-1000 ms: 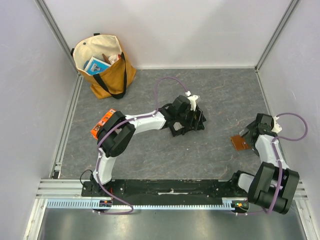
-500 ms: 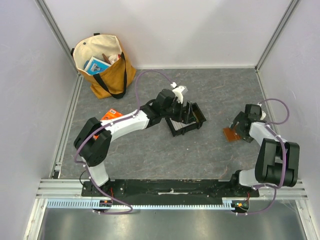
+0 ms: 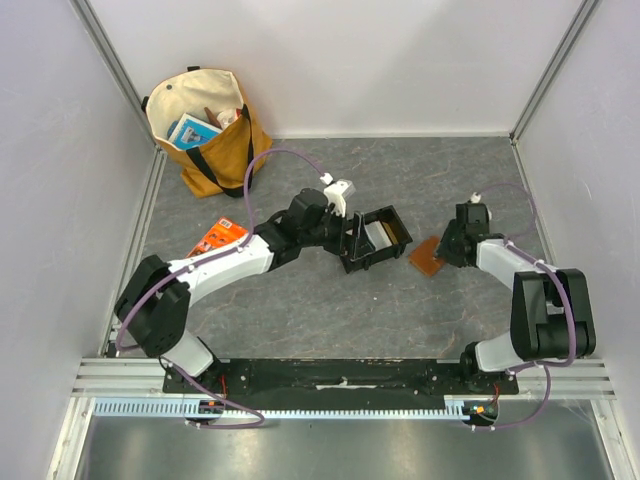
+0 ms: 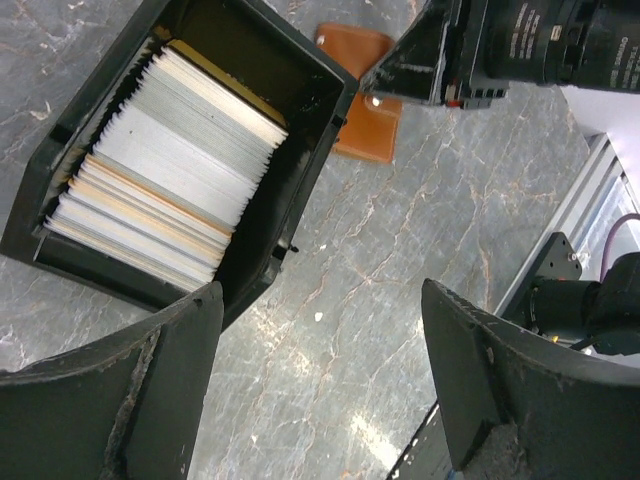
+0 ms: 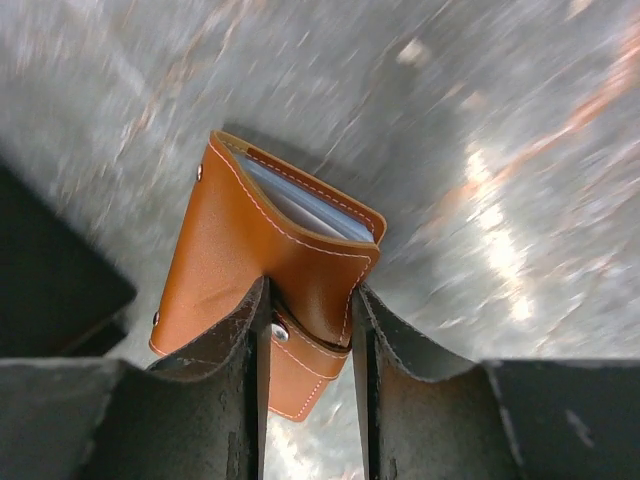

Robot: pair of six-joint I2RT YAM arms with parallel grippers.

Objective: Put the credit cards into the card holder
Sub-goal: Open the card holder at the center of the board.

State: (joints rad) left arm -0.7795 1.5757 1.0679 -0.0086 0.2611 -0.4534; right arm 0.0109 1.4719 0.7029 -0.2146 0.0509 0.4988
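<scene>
Standing wide apart, the two fingers of the left gripper (image 4: 320,292) are seen with nothing held between them. Only the grey worktop (image 4: 400,230) is seen in the gap. A black tray (image 4: 300,185) is found just ahead of this gripper and a bit to its left. The credit cards (image 4: 165,180) are packed in the tray on their edges, in one tight row. The cards are not touched by the fingers.

The right gripper (image 5: 310,292) is set narrow and is clamped on the card holder (image 5: 250,240). The brown holder is pinched at its near end, where the little clasp tab (image 5: 300,365) is seen between the two fingers. The rest of the holder is stuck out ahead of the gripper. Its open edge, with pale pockets inside, is turned away from the fingers. The holder is shown sharp, while the worktop behind it is blurred.

From above, the card holder is seen near the tray, between the two grippers. Well behind the left gripper, an orange packet (image 3: 218,237) is laid flat on the worktop. A cloth bag (image 3: 215,150) is stood further off, by the wall.
</scene>
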